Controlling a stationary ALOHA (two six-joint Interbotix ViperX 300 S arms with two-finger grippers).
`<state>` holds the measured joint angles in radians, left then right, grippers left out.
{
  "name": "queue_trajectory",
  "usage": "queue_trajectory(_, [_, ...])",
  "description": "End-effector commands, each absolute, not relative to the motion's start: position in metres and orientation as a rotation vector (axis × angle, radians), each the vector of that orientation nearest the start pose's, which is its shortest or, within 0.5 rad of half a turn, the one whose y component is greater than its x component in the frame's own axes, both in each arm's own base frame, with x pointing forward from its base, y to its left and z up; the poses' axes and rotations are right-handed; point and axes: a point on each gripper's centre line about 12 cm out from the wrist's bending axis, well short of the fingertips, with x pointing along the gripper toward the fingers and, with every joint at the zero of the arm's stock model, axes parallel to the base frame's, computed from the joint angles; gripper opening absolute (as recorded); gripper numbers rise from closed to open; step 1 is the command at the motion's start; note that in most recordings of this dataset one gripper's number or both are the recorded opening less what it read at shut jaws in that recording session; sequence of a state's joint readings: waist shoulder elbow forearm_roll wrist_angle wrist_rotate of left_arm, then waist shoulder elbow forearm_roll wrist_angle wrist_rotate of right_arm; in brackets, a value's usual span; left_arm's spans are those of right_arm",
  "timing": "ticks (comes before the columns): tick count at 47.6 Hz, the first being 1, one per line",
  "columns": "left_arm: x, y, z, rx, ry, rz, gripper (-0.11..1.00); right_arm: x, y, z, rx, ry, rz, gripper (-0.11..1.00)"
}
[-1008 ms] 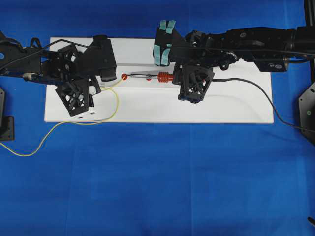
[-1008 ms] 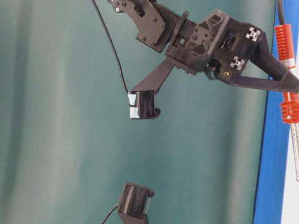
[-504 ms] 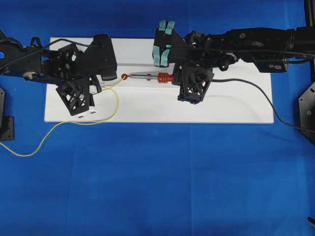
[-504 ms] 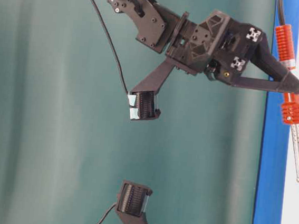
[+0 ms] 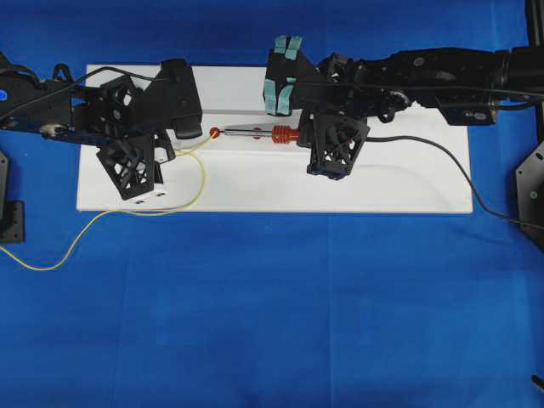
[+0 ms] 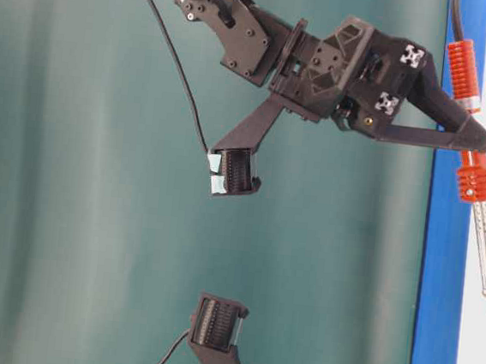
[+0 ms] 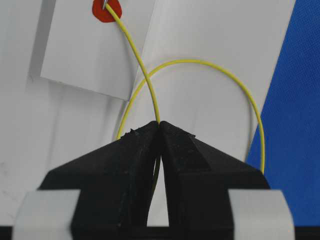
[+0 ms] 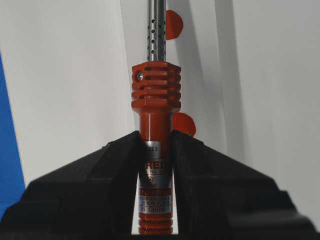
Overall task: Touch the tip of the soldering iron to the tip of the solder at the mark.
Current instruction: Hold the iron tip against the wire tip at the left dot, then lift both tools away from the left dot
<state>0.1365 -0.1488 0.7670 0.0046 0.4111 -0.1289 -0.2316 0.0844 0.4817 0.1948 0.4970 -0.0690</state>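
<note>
The soldering iron (image 5: 283, 133) lies level over the white board (image 5: 391, 183), shaft pointing left at the red mark (image 5: 215, 133). My right gripper (image 5: 304, 134) is shut on its red handle (image 8: 156, 150), just behind the ribbed collar (image 6: 475, 183). My left gripper (image 5: 177, 140) is shut on the thin yellow solder (image 7: 145, 75). In the left wrist view the wire runs from the gripper (image 7: 160, 123) up to the mark (image 7: 109, 11). There its end meets the iron's silver tip (image 7: 104, 4).
The solder loops (image 5: 202, 174) over the board's front edge and trails left across the blue cloth (image 5: 51, 263). The iron's black cord (image 5: 442, 153) runs off to the right. Two more red dots (image 8: 173, 24) (image 8: 185, 124) sit on the board under the iron.
The right gripper has held the iron still. The left gripper and solder have not moved.
</note>
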Motion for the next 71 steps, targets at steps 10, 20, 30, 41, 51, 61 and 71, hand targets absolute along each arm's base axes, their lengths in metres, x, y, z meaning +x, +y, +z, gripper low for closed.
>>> queue_trajectory(10, [0.322, 0.045, 0.167, -0.182, 0.987, 0.191, 0.03, 0.395, -0.081, 0.17, 0.255, 0.995, -0.177, 0.06])
queue_trajectory(20, [0.322, 0.045, 0.167, -0.182, 0.985, 0.191, 0.03, 0.394, -0.081, 0.17, 0.255, 0.995, -0.178, 0.06])
queue_trajectory(30, [0.321, 0.045, 0.167, -0.18, 0.987, 0.191, 0.03, 0.395, -0.081, 0.171, 0.255, 0.994, -0.178, 0.06])
queue_trajectory(41, [0.321, 0.045, 0.167, -0.183, 0.987, 0.191, 0.03, 0.395, -0.081, 0.171, 0.255, 0.994, -0.178, 0.06])
queue_trajectory(51, [0.322, 0.045, 0.17, -0.18, 0.982, 0.19, 0.03, 0.394, -0.081, 0.17, 0.257, 0.995, -0.179, 0.06])
queue_trajectory(61, [0.322, 0.045, 0.178, -0.183, 1.019, 0.192, 0.03, 0.394, -0.081, 0.17, 0.255, 0.996, -0.179, 0.06])
queue_trajectory(71, [0.317, 0.038, 0.195, -0.177, 1.006, 0.178, 0.03, 0.394, -0.081, 0.17, 0.253, 0.994, -0.178, 0.06])
